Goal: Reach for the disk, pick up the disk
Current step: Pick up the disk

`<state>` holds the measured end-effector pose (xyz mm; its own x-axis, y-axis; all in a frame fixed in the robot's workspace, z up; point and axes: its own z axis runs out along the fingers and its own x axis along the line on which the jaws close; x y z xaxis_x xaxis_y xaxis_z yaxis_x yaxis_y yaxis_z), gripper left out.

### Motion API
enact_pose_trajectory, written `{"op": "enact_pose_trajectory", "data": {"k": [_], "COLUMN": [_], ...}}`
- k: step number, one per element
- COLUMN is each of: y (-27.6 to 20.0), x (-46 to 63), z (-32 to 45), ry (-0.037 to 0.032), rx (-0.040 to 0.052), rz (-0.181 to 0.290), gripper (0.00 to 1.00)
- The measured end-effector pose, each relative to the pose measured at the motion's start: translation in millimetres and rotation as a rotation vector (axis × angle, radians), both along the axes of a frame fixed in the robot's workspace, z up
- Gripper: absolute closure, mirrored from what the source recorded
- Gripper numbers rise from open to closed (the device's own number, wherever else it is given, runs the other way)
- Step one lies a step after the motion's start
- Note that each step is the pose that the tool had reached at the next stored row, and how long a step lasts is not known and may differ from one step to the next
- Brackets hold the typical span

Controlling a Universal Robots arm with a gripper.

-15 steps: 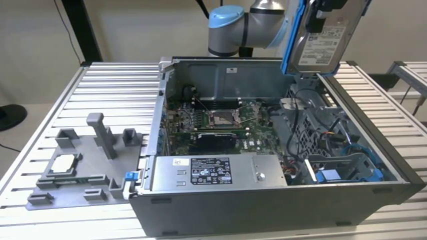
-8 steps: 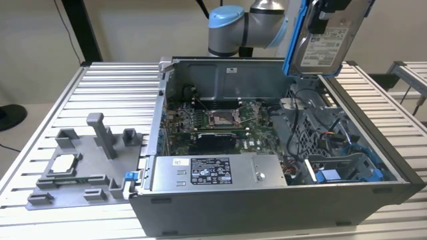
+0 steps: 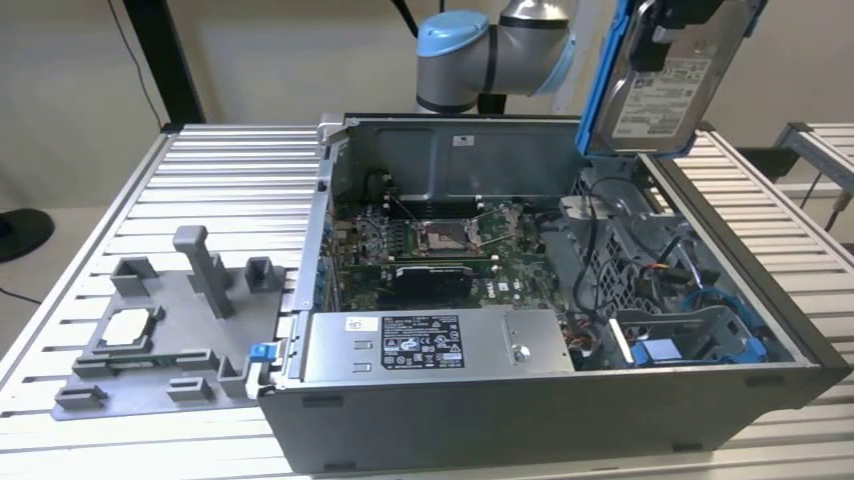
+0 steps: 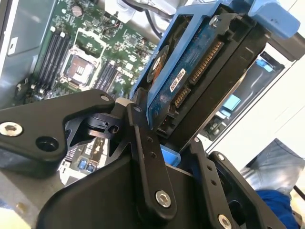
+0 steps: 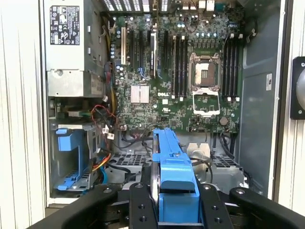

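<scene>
The hand (image 4: pixel 164 136) is closed on the disk (image 3: pixel 657 80), gripping its blue frame. The disk hangs upright above the open computer case (image 3: pixel 534 400), clear of it, long axis near vertical below the hand.

You have an open grey metal computer case (image 3: pixel 534 400) on the slatted table (image 3: pixel 227 170), green motherboard (image 5: pixel 181 71) inside, grey plastic fixture (image 3: pixel 160 340) beside it.
</scene>
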<state>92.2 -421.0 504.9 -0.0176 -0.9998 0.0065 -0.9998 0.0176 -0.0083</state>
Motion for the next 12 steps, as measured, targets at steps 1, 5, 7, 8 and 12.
{"op": "enact_pose_trajectory", "data": {"k": [1,5,7,8,12], "y": [-0.9,-5.4,-8.4,-9.9,-14.9], "x": [1.2,5.6,6.4,6.6,6.7], "z": [0.0,0.0,0.0,0.0,-0.1], "ry": [0.0000,0.0002,0.0003,0.0004,0.0005], "rx": [0.0000,0.0001,0.0000,0.0000,0.0000], "rz": [0.000,0.000,0.000,0.000,-0.001], "gripper": [1.00,1.00,1.00,1.00,1.00]}}
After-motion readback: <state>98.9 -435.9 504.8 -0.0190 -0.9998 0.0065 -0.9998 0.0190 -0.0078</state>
